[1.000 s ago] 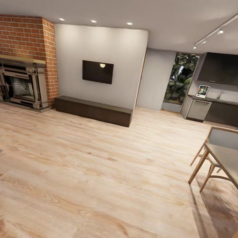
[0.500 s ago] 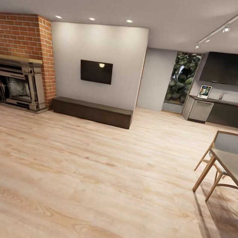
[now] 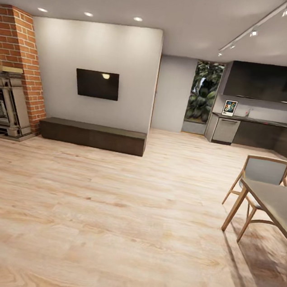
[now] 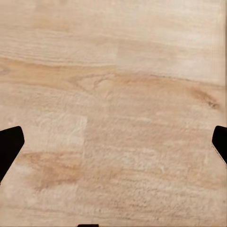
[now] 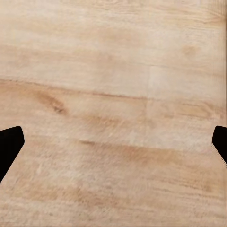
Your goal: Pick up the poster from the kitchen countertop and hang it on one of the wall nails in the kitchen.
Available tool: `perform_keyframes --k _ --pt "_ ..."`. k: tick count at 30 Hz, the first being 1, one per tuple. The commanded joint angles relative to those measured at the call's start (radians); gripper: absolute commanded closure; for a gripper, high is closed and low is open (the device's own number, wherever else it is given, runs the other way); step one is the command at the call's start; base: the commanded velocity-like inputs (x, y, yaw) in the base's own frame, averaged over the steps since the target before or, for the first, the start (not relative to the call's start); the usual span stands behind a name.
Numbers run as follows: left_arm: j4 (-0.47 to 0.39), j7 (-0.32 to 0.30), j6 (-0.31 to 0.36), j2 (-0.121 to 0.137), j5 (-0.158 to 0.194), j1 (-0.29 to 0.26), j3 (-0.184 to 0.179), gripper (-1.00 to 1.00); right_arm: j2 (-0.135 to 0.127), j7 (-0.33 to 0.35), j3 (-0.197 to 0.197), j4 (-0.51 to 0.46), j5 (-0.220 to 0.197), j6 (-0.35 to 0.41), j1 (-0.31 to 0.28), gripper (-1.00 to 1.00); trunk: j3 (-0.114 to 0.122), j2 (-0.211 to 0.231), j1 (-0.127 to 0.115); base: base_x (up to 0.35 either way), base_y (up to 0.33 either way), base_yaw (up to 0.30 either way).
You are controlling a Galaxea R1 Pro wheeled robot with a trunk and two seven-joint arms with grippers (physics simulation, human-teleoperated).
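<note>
Far off at the right of the head view, the poster (image 3: 229,108) stands upright on the kitchen countertop (image 3: 265,122), leaning against the wall, small and with a pale border. Dark cabinets run under the counter. My left gripper (image 4: 113,146) hangs open over bare wooden floor, its black fingertips (image 4: 9,147) at the frame's edges with nothing between them. My right gripper (image 5: 113,146) is open over the floor in the same way, its fingertips (image 5: 9,145) wide apart.
A wooden table (image 3: 277,204) and a chair (image 3: 262,176) stand at the near right. A brick fireplace (image 3: 9,74), a wall TV (image 3: 97,84) and a low dark bench (image 3: 93,135) line the left. Open wooden floor (image 3: 120,213) leads toward the kitchen.
The whole head view has shifted: the camera has turned right and moved, so the fireplace has slid toward the left edge and more of the kitchen shows at the right.
</note>
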Motion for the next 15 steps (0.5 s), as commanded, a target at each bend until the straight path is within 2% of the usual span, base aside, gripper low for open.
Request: perform_keyframes --k 1,15 --pt "-0.001 0.000 0.000 0.000 -0.001 0.000 0.001 -1.00 0.000 0.000 0.000 0.001 0.001 -0.003 -0.001 -1.00 -0.001 0.000 0.001 0.339 0.000 -0.100" --pt "-0.001 0.000 0.000 0.000 -0.001 0.000 0.002 -1.00 0.000 -0.002 0.000 0.001 0.001 -0.003 -0.001 -1.00 -0.001 0.000 0.001 0.339 0.000 -0.022"
